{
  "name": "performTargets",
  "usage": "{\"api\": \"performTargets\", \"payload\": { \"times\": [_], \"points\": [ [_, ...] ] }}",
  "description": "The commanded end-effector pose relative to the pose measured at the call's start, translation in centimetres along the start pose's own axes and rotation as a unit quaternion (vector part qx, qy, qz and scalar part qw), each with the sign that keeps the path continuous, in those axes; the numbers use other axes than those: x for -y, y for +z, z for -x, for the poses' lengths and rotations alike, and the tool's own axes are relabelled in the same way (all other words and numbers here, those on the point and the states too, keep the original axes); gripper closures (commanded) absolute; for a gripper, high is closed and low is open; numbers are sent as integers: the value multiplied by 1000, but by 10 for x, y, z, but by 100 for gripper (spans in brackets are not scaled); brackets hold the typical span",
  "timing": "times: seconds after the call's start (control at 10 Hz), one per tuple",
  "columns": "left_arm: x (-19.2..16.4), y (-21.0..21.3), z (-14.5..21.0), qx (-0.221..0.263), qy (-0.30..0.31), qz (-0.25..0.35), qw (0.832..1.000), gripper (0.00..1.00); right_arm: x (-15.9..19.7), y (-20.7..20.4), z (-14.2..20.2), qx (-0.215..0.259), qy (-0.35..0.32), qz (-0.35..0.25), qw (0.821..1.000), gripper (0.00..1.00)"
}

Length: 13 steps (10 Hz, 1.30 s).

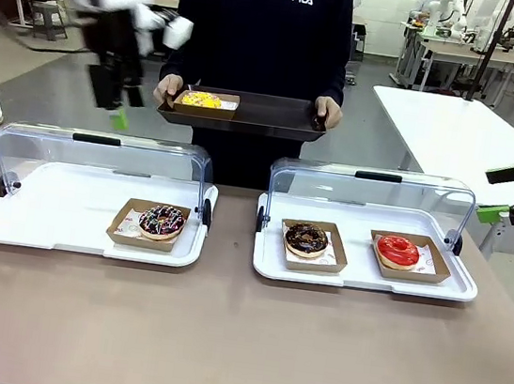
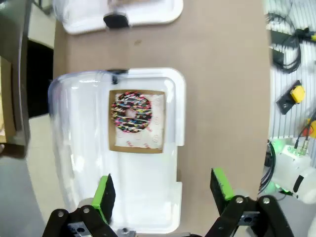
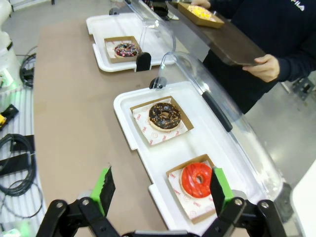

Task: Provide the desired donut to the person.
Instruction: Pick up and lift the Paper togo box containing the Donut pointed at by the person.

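Left wrist view looks down between the left jaws, which stand wide apart with nothing between the green pads (image 2: 104,196). Below them lies the bare white floor of the left case (image 2: 170,163), and farther on a sprinkled donut (image 2: 131,111) sits on its card square. Front view puts that arm high and blurred above the case's raised clear lid (image 1: 100,157), close to the person (image 1: 264,32).

The right jaws are also spread and empty, hanging off the right end of the tabletop (image 1: 219,339), beside the right case (image 3: 133,136) with its chocolate donut (image 3: 164,116) and red donut (image 3: 196,179).

The person holds a dark serving tray (image 1: 267,118) in both hands, just beyond the cases. On it rests a yellow donut (image 1: 201,99) in a card holder, near one hand (image 1: 167,91).

Judging from this, the yellow donut is the one asked for and the handover looks complete. The next move calls for no grasp: the left arm should lift clear of the lid and the serving tray without brushing either.
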<state>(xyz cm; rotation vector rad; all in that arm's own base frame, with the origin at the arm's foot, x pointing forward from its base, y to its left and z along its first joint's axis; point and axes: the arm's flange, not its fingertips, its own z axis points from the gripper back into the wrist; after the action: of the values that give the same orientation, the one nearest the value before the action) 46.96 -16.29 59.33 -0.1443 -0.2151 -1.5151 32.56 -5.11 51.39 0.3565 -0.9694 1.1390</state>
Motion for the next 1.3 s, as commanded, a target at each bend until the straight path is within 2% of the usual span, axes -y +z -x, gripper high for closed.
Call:
{"api": "performTargets", "payload": {
  "times": [0.0,0.1,0.2,0.3,0.7,0.9,1.2],
  "points": [
    [59,8,99,134,51,-5,990,0,2,-3,1,15,4,-3,1000,0],
    [82,0,134,170,77,-24,982,0,2,-3,1,15,4,-3,1000,0],
    [100,-12,160,187,86,-56,977,0,2,-3,1,15,4,-3,1000,0],
    [115,-29,182,232,79,-87,966,0,2,-3,1,15,4,-3,1000,0],
    [142,-65,257,274,126,-142,943,0,2,-3,1,15,4,-3,1000,0],
    [148,-75,274,311,134,-164,926,0,2,-3,1,15,4,-3,1000,0],
    [151,-77,284,345,119,-173,915,0,2,-3,1,15,4,-3,1000,0]
  ]
}}
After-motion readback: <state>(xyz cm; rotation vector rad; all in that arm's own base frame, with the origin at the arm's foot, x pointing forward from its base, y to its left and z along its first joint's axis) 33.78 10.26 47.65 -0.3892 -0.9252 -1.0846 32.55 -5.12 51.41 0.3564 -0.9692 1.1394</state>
